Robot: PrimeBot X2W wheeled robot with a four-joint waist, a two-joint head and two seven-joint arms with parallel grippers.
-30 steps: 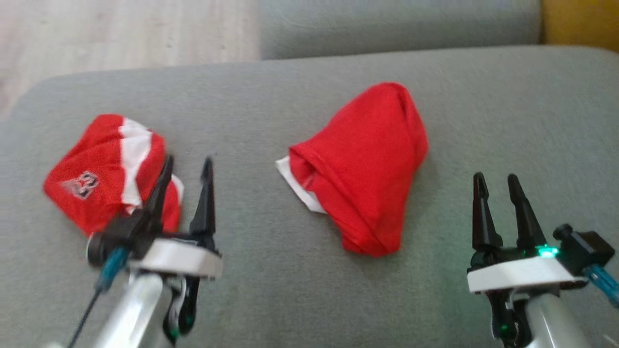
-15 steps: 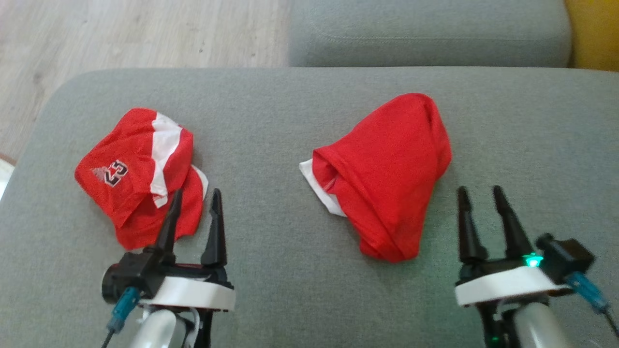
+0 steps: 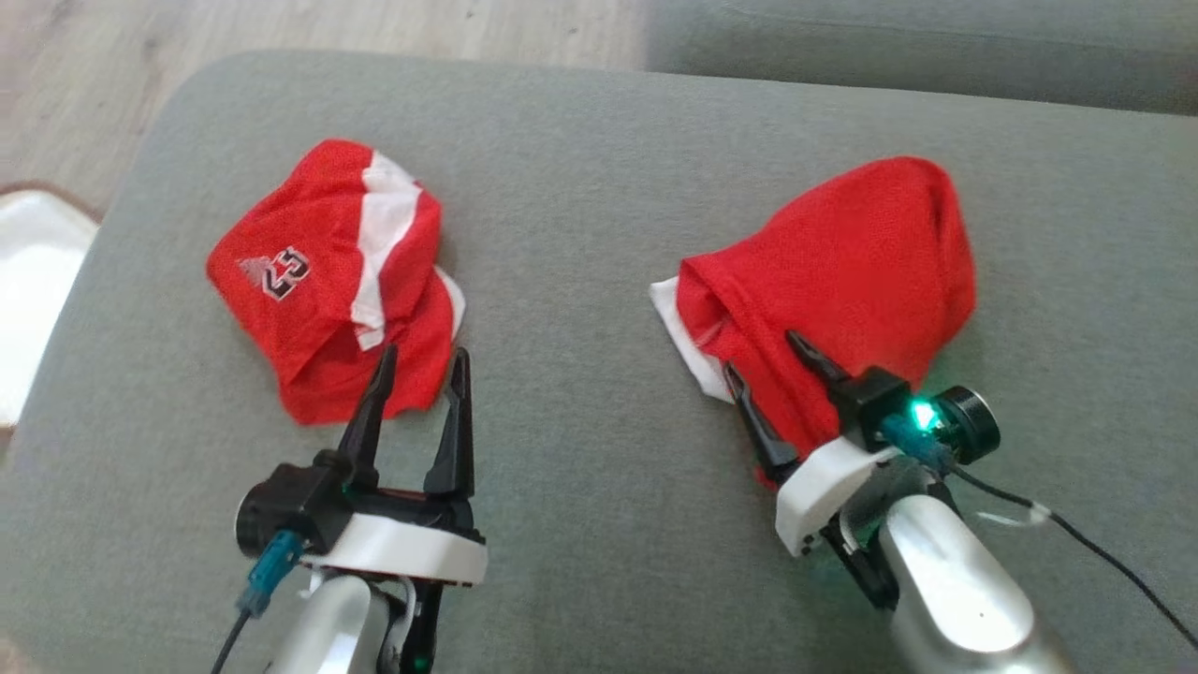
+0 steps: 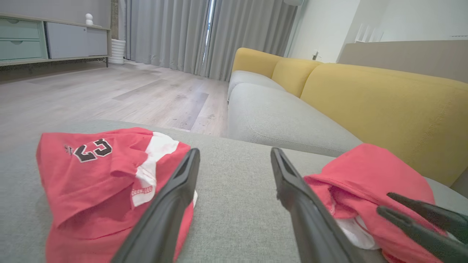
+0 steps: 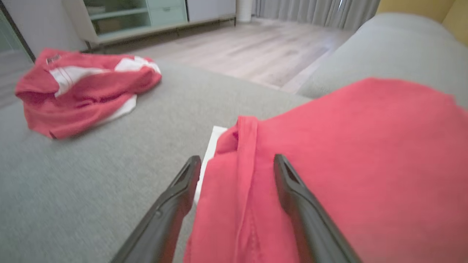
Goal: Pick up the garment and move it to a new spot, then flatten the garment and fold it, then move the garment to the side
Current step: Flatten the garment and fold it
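Though not yet lifted, plain red garment point(image 3: 842, 262): bunched into a loose cone on the right part of the grey cushion point(image 3: 580, 187), white lining point(image 3: 676, 328) poking out at its left edge; neither flattened nor folded.
Right hand point(image 3: 760, 353): spread, fingers straddling the near hem fold, one over red cloth, the other by the white edge; nothing pinched. Set there, probably, to close on a thick doubled edge rather than one slippery layer.
Right wrist view: hem ridge between the two fingers, slightly blurred.
Left hand point(image 3: 423, 353): spread and empty, low over the cushion at the near edge of the numbered garment point(image 3: 318, 271); touching it or not, cannot tell. Apparently parked clear of the right arm's reach.
Numbered garment: red with white stripe and "23", crumpled on the cushion's left part, well apart from the plain one.
Step in hand: the first, grasping before the move to a new spot.
Risk: catching only the top layer and dragging the heap open.
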